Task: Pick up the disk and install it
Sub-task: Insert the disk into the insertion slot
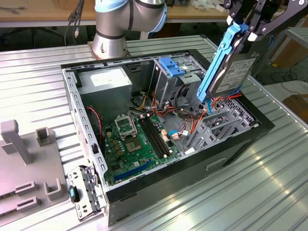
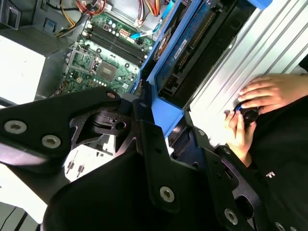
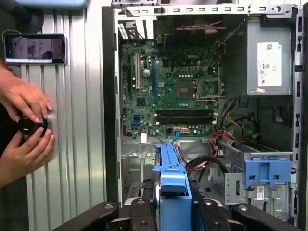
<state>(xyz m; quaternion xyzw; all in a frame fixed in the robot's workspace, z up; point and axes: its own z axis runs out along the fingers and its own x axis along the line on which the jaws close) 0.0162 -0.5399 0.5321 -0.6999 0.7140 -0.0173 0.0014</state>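
While our gripper [image 1: 242, 30] is clenched on the blue frame of the disk [image 1: 231, 72], we see the disk tilted steeply above the open computer case [image 1: 231, 154], at the exterior view's right, its lower end near the metal cage [image 1: 219, 126]. White labels show on the disk and on the power supply [image 1: 103, 82]; we cannot read their print. A person's hands [image 3: 24, 101] rest beside the case.
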